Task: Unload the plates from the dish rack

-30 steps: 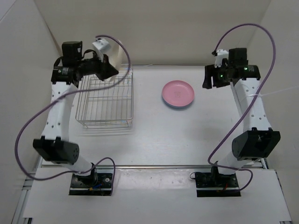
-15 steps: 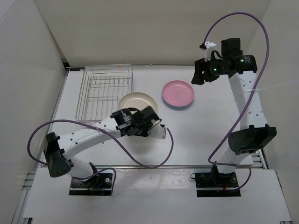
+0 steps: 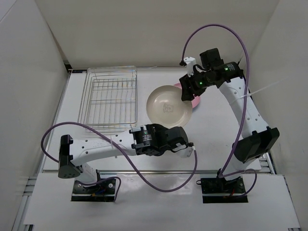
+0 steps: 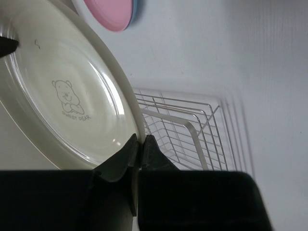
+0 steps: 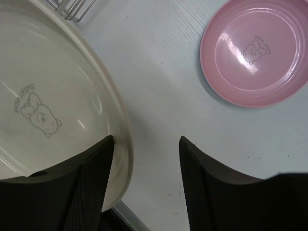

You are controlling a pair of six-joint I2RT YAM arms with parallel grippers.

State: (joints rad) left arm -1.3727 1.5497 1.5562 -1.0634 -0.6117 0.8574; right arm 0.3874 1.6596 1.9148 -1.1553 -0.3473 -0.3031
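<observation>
The cream-white plate (image 4: 67, 96) is showing a small line drawing of a bear in its centre, with the words "SWEET DEAR" printed beneath it; the same print is appearing sideways in the right wrist view. The pink plate (image 5: 255, 50) is carrying a matching bear mark, but its lettering is too small to read.

The cream-white plate is looking round, shallow and glossy, with a raised rim catching the light. The left gripper (image 4: 140, 144) is pinching its near rim, jaws closed tight on the edge, and is holding it to the right of the dish rack (image 3: 110, 98), where it is overlapping the pink plate in the overhead view. The right gripper (image 5: 144, 142) is hovering at the plate's far side with its jaws standing apart, the rim lying between the two fingers.

The pink plate is lying flat on the white table (image 3: 216, 134), stacked on the light blue plate (image 4: 135, 8), whose edge is peeking out beneath it
</observation>
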